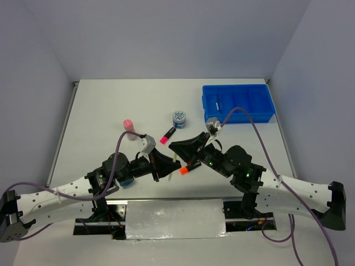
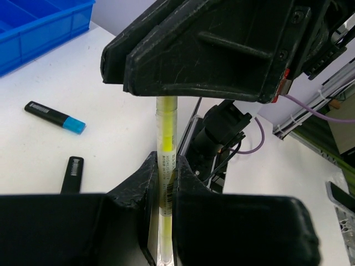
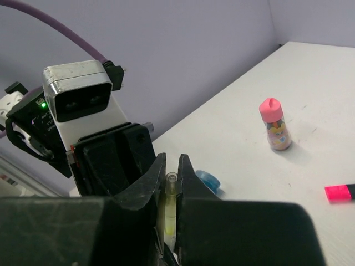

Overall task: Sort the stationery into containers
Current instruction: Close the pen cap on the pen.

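1. Left gripper [image 2: 165, 169] is nearly closed, clamping the thin pale pen [image 2: 166, 119], which runs forward from between its fingers.
2. Right gripper [image 3: 172, 166] is closed tight on the same pen's other end.
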Controlling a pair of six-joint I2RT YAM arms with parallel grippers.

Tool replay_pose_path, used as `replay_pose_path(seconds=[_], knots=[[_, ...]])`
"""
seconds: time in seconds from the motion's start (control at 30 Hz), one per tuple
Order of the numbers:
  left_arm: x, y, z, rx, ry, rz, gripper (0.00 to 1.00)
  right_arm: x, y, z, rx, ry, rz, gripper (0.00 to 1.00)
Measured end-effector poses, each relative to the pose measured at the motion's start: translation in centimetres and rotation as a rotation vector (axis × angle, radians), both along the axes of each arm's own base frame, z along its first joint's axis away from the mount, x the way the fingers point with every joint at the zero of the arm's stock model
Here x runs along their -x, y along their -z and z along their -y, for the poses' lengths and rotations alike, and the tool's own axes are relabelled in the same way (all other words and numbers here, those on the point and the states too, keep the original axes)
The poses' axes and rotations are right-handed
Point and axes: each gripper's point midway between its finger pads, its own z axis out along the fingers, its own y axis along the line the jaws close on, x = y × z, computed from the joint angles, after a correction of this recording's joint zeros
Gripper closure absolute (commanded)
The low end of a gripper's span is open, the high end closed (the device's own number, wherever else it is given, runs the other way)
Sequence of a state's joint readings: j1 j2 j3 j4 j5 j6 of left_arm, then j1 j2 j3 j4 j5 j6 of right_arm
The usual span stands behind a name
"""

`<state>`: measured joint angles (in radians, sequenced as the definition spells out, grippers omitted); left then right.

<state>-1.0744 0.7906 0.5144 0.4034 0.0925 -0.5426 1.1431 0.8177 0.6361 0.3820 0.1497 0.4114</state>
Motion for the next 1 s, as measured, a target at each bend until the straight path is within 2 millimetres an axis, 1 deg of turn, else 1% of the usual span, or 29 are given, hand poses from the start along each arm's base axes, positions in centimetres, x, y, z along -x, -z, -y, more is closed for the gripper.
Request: replay_pose_path(seconds=[0.2, 0.43, 0.63, 0.87, 0.9, 0.97, 1.0], knots=[[-0.2, -0.4, -0.2, -0.021, -0.012, 0.023, 1.0, 0.1, -0.4, -0.1, -0.028, -0.01, -0.005, 1.0], [-0.8, -1.1, -1.0, -0.113, -0.046, 0.074, 1.0, -0.4, -0.4, -0.8, -0.116, -0.011, -0.012, 1.0], [-1.5, -0.5, -2.0, -0.221, -0.081, 0.091, 1.0, -0.9, 0.3, -1.5, -0.185, -0.013, -0.032, 1.0], [-2.4, 0.2, -2.7, -0.303, -0.114, 0.098, 1.0, -1.8, 0.9, -1.9, -0.201, 0.018, -0.044, 1.0], [-2.4, 0.3, -2.7, -0.306, -0.116, 0.097, 1.0, -1.8, 1.0, -1.9, -0.201, 0.021, -0.046, 0.99], [-2.5, 0.4, -2.7, -0.309, -0.119, 0.095, 1.0, -1.9, 1.1, -1.9, -0.197, 0.028, -0.05, 0.91], [-2.6, 0.4, -2.7, -0.31, -0.119, 0.094, 1.0, -2.0, 1.1, -1.8, -0.193, 0.033, -0.051, 0.8]])
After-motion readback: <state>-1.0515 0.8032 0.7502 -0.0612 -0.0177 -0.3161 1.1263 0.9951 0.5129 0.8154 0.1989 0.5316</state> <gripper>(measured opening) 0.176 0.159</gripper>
